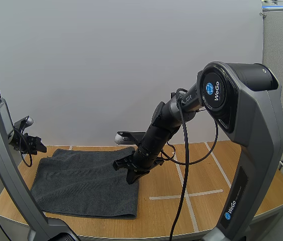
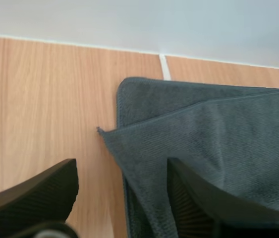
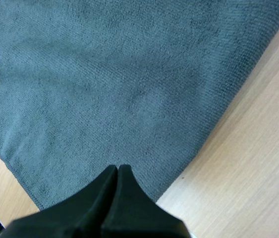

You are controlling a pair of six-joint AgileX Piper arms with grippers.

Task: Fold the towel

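Note:
A dark grey towel [image 1: 81, 181] lies flat on the wooden table [image 1: 181, 216], left of centre. My right gripper [image 1: 131, 178] hangs just above the towel's right edge, tips pointing down. In the right wrist view its fingers lie together as one dark wedge [image 3: 117, 172] over the towel [image 3: 119, 84], close to the edge, with nothing between them. My left gripper [image 1: 33, 144] hovers at the towel's far left corner. In the left wrist view it is open [image 2: 122, 198], one finger [image 2: 203, 203] over the towel [image 2: 218, 134], the other over bare wood. An upper layer's corner lies skewed over the lower one.
White tape lines [image 1: 186, 195] mark the table right of the towel. A white wall stands along the table's far edge [image 2: 139, 29]. Bare wood stretches to the right and in front of the towel.

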